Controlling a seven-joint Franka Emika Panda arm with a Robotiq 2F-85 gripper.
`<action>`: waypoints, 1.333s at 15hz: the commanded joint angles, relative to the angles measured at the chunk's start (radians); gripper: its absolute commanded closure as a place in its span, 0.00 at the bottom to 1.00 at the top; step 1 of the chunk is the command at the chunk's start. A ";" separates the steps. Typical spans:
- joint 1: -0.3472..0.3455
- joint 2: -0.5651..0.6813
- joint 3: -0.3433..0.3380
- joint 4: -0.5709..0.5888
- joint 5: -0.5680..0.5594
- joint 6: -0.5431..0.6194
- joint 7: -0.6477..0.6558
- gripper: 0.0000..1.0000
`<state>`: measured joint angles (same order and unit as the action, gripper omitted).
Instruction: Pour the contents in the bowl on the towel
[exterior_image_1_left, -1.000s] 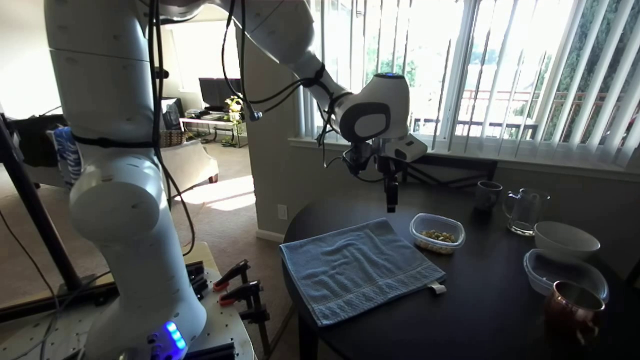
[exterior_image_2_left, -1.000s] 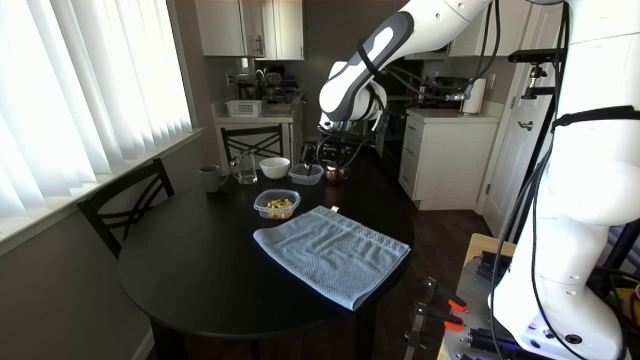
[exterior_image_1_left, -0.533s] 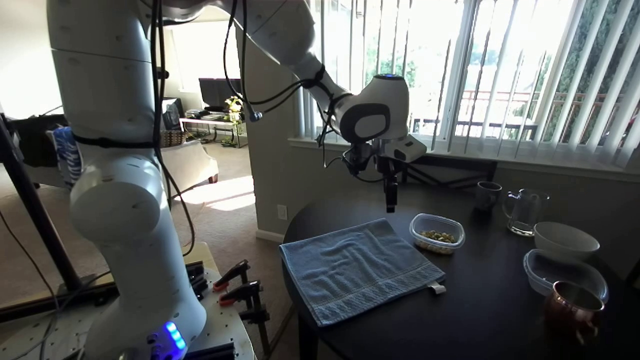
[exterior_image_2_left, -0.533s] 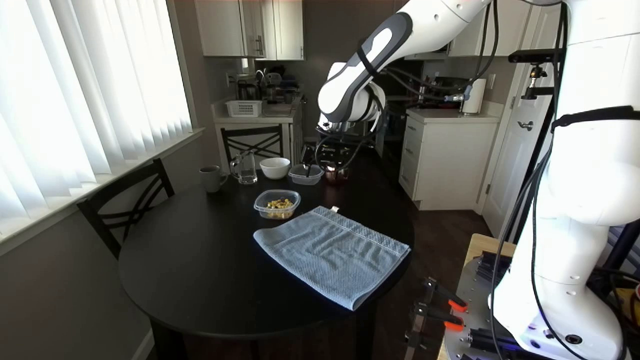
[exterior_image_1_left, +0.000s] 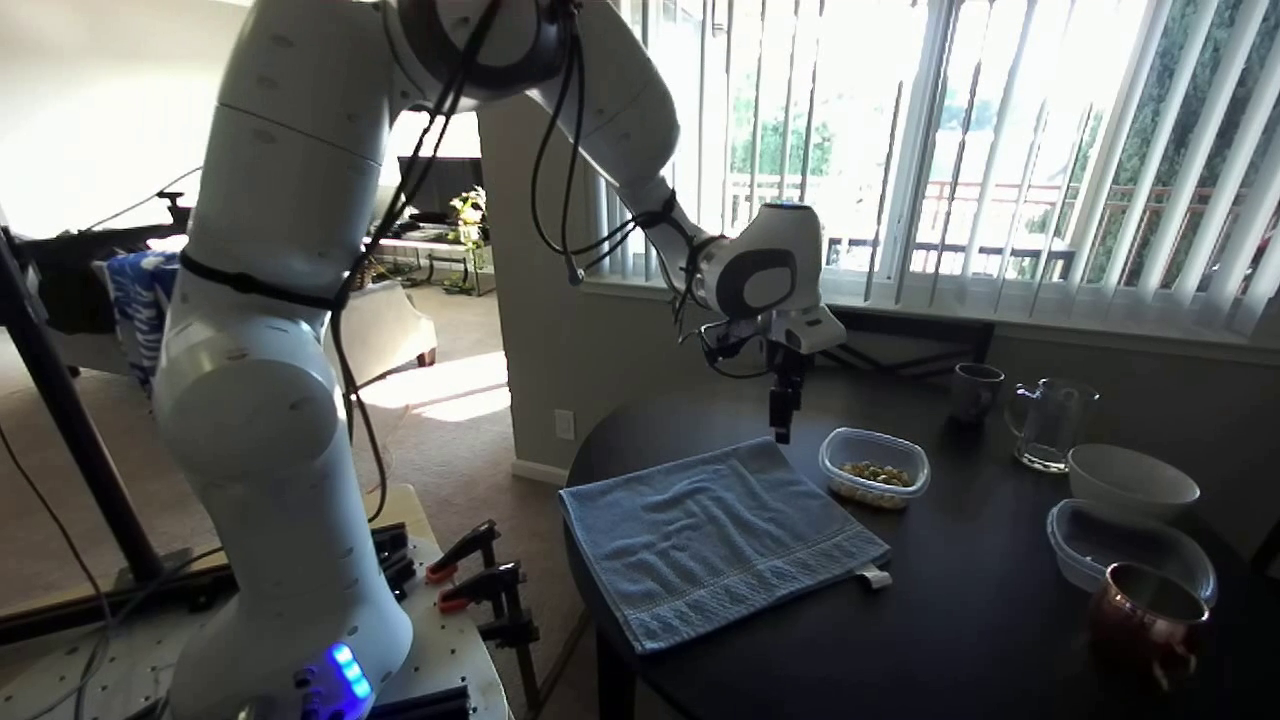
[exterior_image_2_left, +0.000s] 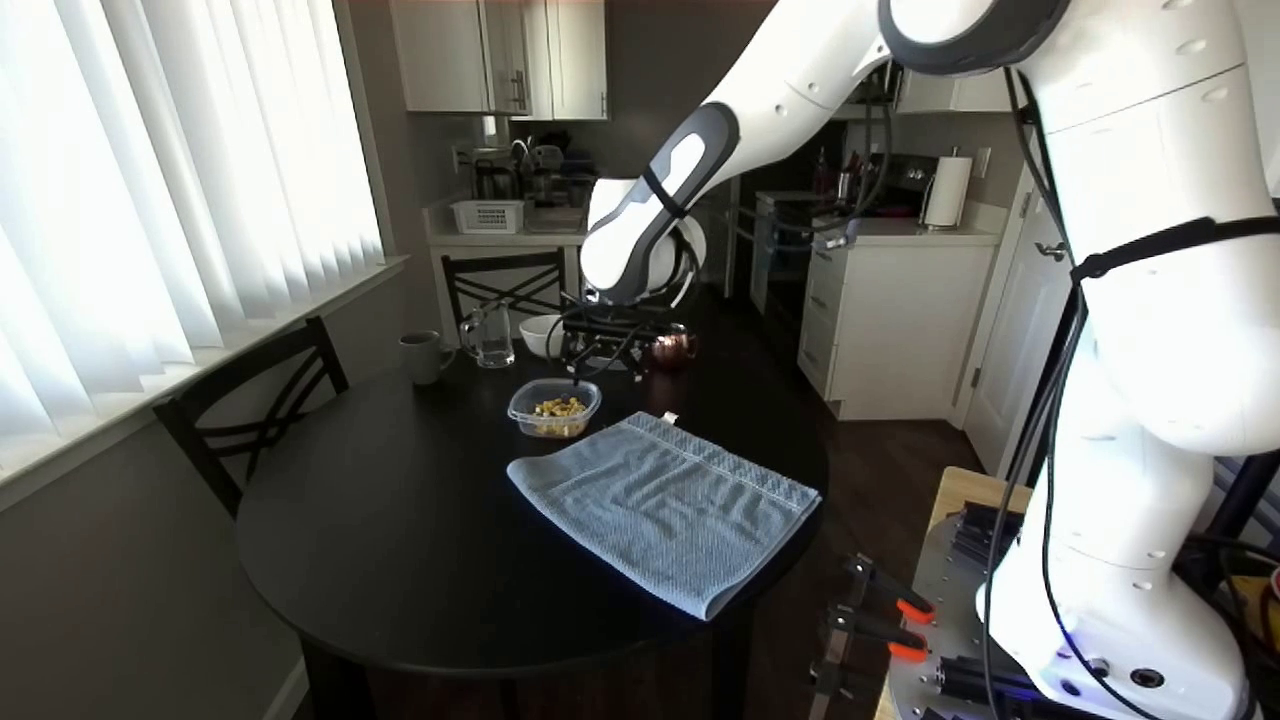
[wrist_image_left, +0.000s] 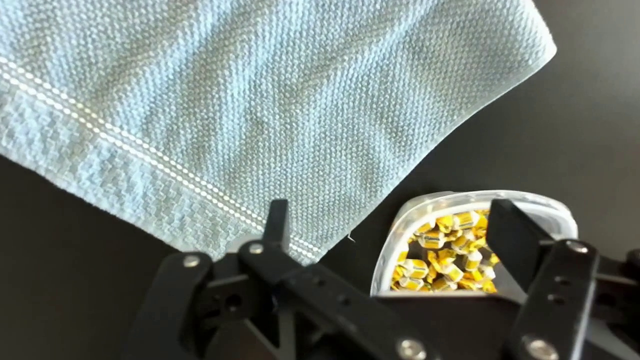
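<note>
One white label (exterior_image_1_left: 876, 576) on towel (exterior_image_1_left: 720, 540)

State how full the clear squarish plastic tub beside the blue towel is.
Partly: the tub holds yellowish pieces, below its rim, in both exterior views.

Wrist view: towel (wrist_image_left: 300, 110) cut off, top & L edges; claw (wrist_image_left: 389, 212) hides pt. of clear bowl (wrist_image_left: 465, 200).

The window (exterior_image_1_left: 860, 110) glared through vertical blinds (exterior_image_2_left: 200, 170) across from me — two dark chairs (exterior_image_2_left: 240, 370) stood by the round dark table (exterior_image_2_left: 380, 540), white cabinets (exterior_image_2_left: 445, 60) hung beyond — while sun patches (exterior_image_1_left: 465, 404) brightened the carpet (exterior_image_1_left: 465, 325) beside a pale upholstered seat (exterior_image_1_left: 380, 325).
</note>
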<state>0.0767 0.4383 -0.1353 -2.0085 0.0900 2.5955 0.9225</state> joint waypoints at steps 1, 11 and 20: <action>0.031 0.141 -0.062 0.142 -0.009 -0.049 0.180 0.00; 0.019 0.331 -0.092 0.425 -0.040 -0.183 0.334 0.00; -0.008 0.477 -0.080 0.627 -0.025 -0.287 0.356 0.00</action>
<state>0.0942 0.8845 -0.2315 -1.4472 0.0625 2.3591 1.2510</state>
